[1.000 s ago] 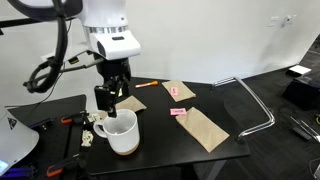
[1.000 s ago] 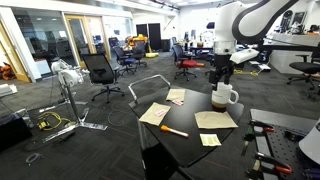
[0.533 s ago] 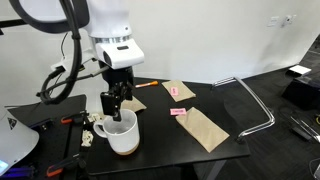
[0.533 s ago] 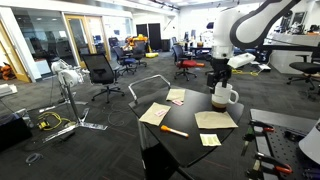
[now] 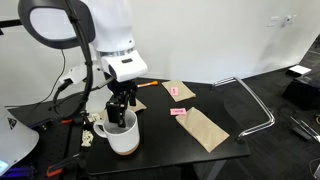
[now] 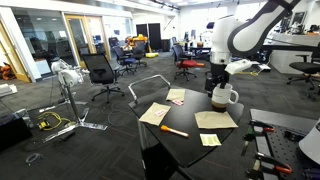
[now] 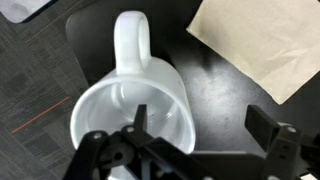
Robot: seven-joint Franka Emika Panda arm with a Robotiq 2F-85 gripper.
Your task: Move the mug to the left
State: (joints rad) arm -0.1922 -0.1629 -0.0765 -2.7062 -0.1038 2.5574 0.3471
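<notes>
The white mug [image 5: 124, 137] stands on the black table [image 5: 170, 140] near its edge, with its handle to the side; it also shows in an exterior view [image 6: 223, 97]. In the wrist view the mug [image 7: 125, 95] fills the left half, handle pointing up. My gripper [image 5: 120, 117] is open and low over the mug's rim. In the wrist view the gripper [image 7: 203, 125] has one finger inside the mug and the other outside it, over the table. The fingers are apart from the wall.
Brown paper packets [image 5: 205, 128] [image 5: 178, 91] lie on the table beside the mug, one showing in the wrist view [image 7: 260, 40]. A pink note [image 5: 179, 112] and an orange pen [image 6: 174, 130] lie nearby. The table edge is close to the mug.
My gripper has come down over the mug, and one finger now reaches inside its rim. The mug has not moved.
</notes>
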